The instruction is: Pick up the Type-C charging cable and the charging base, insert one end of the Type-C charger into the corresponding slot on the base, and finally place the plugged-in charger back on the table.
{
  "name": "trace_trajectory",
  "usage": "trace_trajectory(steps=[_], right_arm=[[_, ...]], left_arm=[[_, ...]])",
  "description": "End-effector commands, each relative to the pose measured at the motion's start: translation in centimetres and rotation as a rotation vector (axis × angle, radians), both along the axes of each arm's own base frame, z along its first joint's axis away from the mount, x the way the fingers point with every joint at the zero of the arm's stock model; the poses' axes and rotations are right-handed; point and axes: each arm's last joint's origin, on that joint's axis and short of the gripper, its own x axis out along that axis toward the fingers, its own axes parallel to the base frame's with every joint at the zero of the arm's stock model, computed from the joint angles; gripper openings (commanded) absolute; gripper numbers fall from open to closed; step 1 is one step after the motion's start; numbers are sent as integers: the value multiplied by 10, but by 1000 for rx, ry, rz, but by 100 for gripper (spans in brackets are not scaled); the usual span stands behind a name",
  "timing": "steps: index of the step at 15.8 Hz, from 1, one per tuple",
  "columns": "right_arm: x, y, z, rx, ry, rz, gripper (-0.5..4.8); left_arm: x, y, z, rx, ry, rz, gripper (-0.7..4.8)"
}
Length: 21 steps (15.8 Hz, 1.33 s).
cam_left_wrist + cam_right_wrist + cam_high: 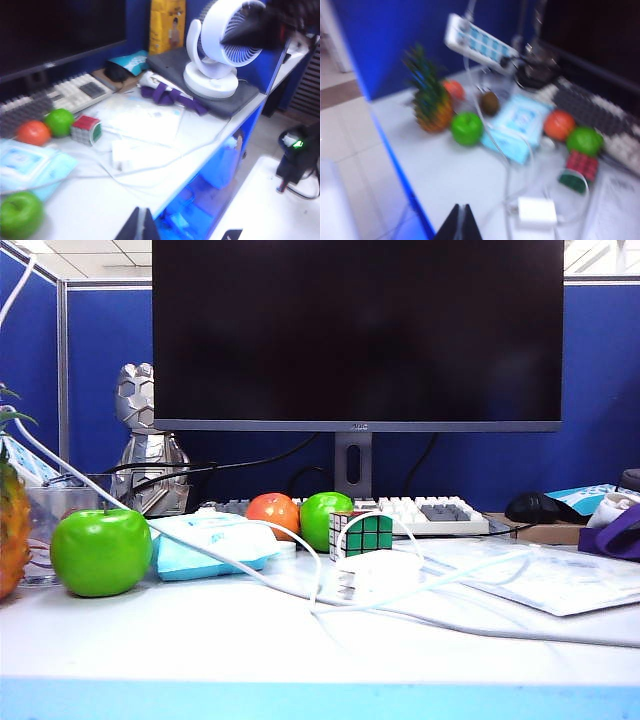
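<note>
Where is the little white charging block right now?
The charging base lies on the table in the exterior view's middle, just in front of the Rubik's cube.

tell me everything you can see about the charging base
The charging base is a small, glossy white plastic block with rounded edges, lying flat on the table in front of the Rubik's cube. The thin white Type-C charging cable loops around it; whether it is plugged in cannot be told. The shut left gripper and shut right gripper are both clear of it.
</note>
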Motion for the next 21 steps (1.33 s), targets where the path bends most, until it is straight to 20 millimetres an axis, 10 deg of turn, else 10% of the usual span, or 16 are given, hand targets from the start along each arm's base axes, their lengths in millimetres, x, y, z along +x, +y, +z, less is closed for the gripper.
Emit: trace_trajectory(steps=[1, 4, 8, 21], right_arm=[[2, -1, -51, 31, -16, -62, -1], [3, -6, -124, 9, 39, -237, -1], [2, -13, -174, -15, 47, -418, -1], [-2, -16, -180, -21, 56, -408, -1]], left_arm=[[36, -32, -35, -50, 18, -119, -6], [74, -62, -96, -57, 107, -141, -6], [93, -75, -146, -50, 151, -84, -6], [106, -71, -210, -102, -70, 158, -6]])
